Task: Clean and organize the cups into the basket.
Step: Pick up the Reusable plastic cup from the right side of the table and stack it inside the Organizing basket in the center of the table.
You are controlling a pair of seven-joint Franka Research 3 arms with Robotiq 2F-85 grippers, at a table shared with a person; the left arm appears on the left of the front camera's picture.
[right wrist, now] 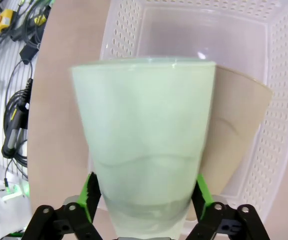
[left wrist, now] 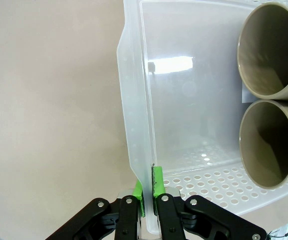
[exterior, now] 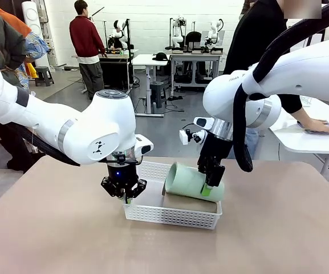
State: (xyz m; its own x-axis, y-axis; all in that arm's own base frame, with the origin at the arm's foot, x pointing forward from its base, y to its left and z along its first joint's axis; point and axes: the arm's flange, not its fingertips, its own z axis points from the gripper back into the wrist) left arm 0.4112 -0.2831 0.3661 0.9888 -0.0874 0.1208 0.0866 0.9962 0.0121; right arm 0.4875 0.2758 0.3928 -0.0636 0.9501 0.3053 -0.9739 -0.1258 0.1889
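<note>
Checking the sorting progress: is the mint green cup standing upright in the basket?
No: the mint green cup lies on its side atop the brown cups in the basket.

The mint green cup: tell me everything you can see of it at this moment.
The mint green cup is a tall, tapered, matte, handleless cup. It lies on its side over the white basket, resting on top of the taupe-brown cups, its wide mouth toward the left gripper's end. The right gripper straddles its narrow base, a green pad on each side. Whether the pads press the cup or have just let go is not clear.
</note>
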